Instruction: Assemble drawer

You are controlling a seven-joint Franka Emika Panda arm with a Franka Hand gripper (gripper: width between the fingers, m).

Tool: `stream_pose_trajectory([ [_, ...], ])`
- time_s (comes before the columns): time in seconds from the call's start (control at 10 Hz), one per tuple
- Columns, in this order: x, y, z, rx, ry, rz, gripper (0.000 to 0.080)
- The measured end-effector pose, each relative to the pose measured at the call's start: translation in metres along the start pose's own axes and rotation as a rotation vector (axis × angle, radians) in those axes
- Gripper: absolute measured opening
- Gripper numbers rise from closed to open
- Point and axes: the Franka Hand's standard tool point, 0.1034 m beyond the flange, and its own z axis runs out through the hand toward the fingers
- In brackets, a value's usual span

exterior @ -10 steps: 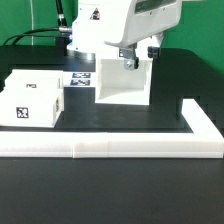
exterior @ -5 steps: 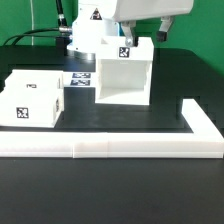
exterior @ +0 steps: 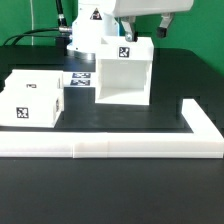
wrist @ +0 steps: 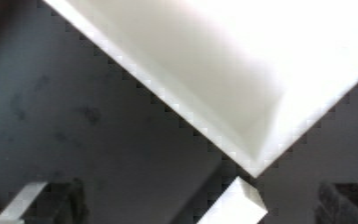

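Observation:
The drawer's large white shell (exterior: 125,82) stands in the middle of the black table, open side to the front, with a square tag on its top. Two smaller white boxes (exterior: 30,100) with tags sit at the exterior view's left, apart from the shell. My gripper (exterior: 143,33) hangs just above the shell's top, mostly cut off by the frame edge. In the wrist view the gripper (wrist: 197,205) is open, its dark fingers (wrist: 43,200) wide apart. The white shell (wrist: 247,60) lies below them, and nothing is held.
A long low white L-shaped rail (exterior: 110,148) runs along the front and turns back at the exterior view's right. The marker board (exterior: 80,80) lies flat between the boxes and the shell. The robot base and cables stand behind.
My gripper has risen from the shell's top wall to above it and then slowed down. The shell stands where it was, with its top tag now uncovered.

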Motion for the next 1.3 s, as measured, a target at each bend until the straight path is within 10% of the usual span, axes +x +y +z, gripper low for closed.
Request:
stream_pose_trajectory([
  [0.4, -0.016, -0.039, 0.012, -0.011, -0.005, 0.392, 0.0649],
  [1.3, -0.047, -0.058, 0.033, 0.049, 0.022, 0.713, 0.0649],
])
